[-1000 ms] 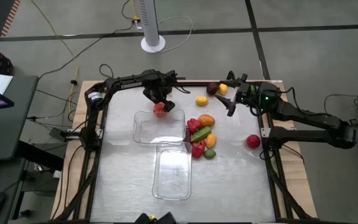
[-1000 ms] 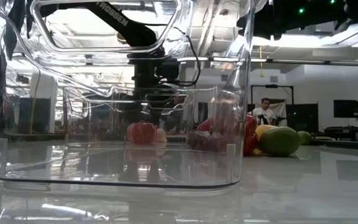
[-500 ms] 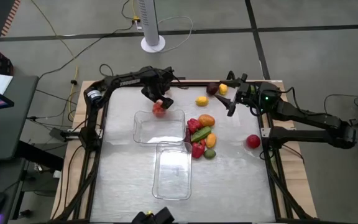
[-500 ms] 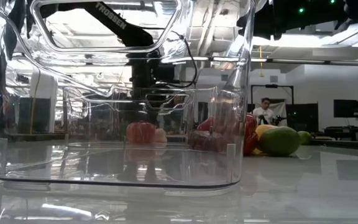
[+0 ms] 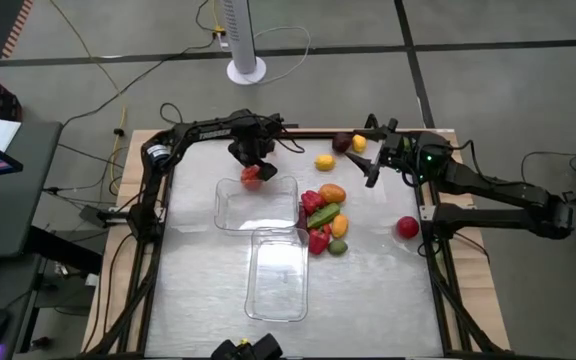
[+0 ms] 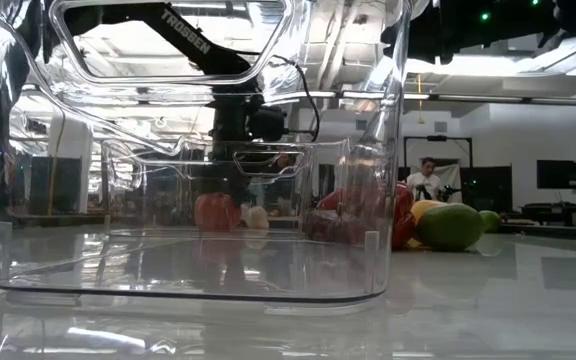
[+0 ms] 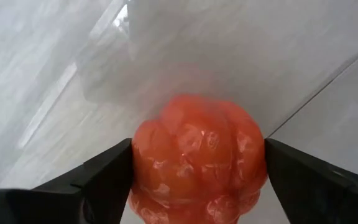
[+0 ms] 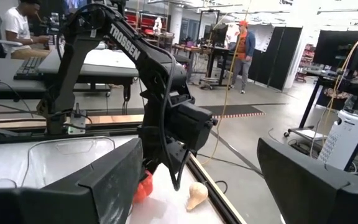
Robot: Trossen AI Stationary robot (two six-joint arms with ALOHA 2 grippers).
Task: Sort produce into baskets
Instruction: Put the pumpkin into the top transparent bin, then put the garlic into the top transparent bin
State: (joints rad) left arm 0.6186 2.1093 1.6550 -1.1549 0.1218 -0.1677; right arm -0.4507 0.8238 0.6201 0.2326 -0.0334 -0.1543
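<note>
My left gripper (image 5: 251, 160) is shut on a red-orange lobed produce piece (image 7: 197, 155) at the middle of the far clear basket's far rim, low near the table. My right gripper (image 5: 370, 152) is open and empty at the far right. A second clear basket (image 5: 278, 275) lies nearer. A pile of red, orange and green produce (image 5: 324, 215) lies right of the baskets. A yellow piece (image 5: 324, 162), a maroon piece (image 5: 341, 143) and a red piece (image 5: 407, 227) lie apart. A whitish piece (image 6: 256, 216) lies by the left gripper. My left gripper pinches the red-orange piece by its two opposite sides (image 7: 143, 163) between its two fingers (image 7: 98, 180), coming from above and pointing down. The piece sits low by the middle of the far basket's far rim. Whether it rests on the table, I cannot tell.
The near basket's clear wall (image 6: 388, 150) fills the low view. Another yellow piece (image 5: 359, 143) lies by my right gripper. The table's wooden far edge (image 5: 308, 131) runs close behind both grippers. People sit and stand in the room beyond (image 8: 244, 46).
My left gripper has gone a little lower and closed in on the red-orange piece, low by the far basket's far rim.
</note>
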